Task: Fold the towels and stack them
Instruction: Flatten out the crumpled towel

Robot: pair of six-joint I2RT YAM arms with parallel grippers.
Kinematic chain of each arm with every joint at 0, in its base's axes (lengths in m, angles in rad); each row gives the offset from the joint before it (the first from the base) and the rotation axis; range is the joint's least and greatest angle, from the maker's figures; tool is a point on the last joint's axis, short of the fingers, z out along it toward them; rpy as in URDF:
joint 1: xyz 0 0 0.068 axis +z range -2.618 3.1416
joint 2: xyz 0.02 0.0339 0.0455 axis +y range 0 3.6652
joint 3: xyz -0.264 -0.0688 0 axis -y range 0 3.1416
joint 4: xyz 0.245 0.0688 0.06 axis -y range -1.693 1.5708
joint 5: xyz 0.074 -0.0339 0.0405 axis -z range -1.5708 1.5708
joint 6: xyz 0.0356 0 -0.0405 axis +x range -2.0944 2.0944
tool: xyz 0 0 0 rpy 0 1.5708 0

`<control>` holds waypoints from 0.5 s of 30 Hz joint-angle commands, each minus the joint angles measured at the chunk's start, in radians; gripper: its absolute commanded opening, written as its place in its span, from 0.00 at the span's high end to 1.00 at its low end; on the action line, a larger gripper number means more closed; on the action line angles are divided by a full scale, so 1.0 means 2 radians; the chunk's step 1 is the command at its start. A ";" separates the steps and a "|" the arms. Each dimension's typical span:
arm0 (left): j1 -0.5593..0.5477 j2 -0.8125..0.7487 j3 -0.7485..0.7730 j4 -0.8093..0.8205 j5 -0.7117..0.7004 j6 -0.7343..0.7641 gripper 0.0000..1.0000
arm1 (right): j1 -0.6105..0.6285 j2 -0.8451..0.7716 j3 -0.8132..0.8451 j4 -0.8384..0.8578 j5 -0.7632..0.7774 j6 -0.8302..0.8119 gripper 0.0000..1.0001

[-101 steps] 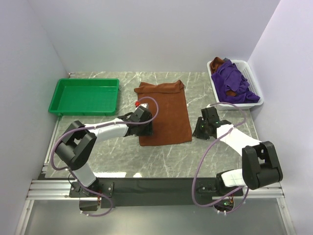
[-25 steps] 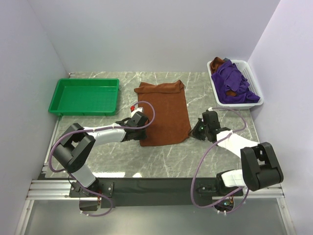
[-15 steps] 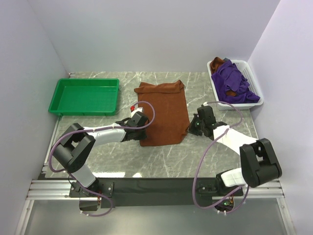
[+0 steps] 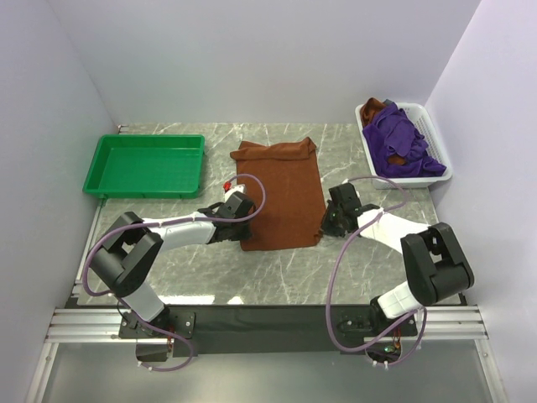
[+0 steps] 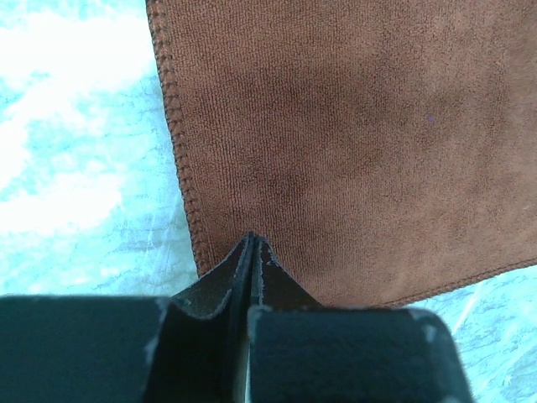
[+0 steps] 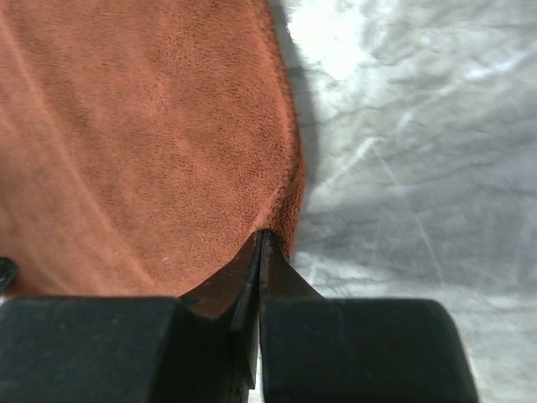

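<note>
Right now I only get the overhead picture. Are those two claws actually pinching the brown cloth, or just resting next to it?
Observer: The left wrist camera shows the left gripper closed. The stitched hem of the brown towel runs into its fingertips at the near corner, so it looks pinched.
Operator: And the one on the right?
Observer: The right gripper is closed too, at the other near corner. The cloth edge there curls up off the marble table and casts a shadow.
</note>
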 commanded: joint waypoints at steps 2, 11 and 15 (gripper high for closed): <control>-0.004 0.009 -0.017 -0.058 -0.006 0.003 0.97 | 0.002 -0.024 0.007 -0.094 0.079 -0.016 1.00; -0.002 0.011 -0.021 -0.067 -0.005 -0.003 0.99 | -0.012 -0.019 0.007 -0.134 0.084 -0.007 1.00; -0.001 0.006 -0.032 -0.071 -0.005 -0.002 0.99 | -0.013 -0.014 0.000 -0.134 0.086 -0.007 1.00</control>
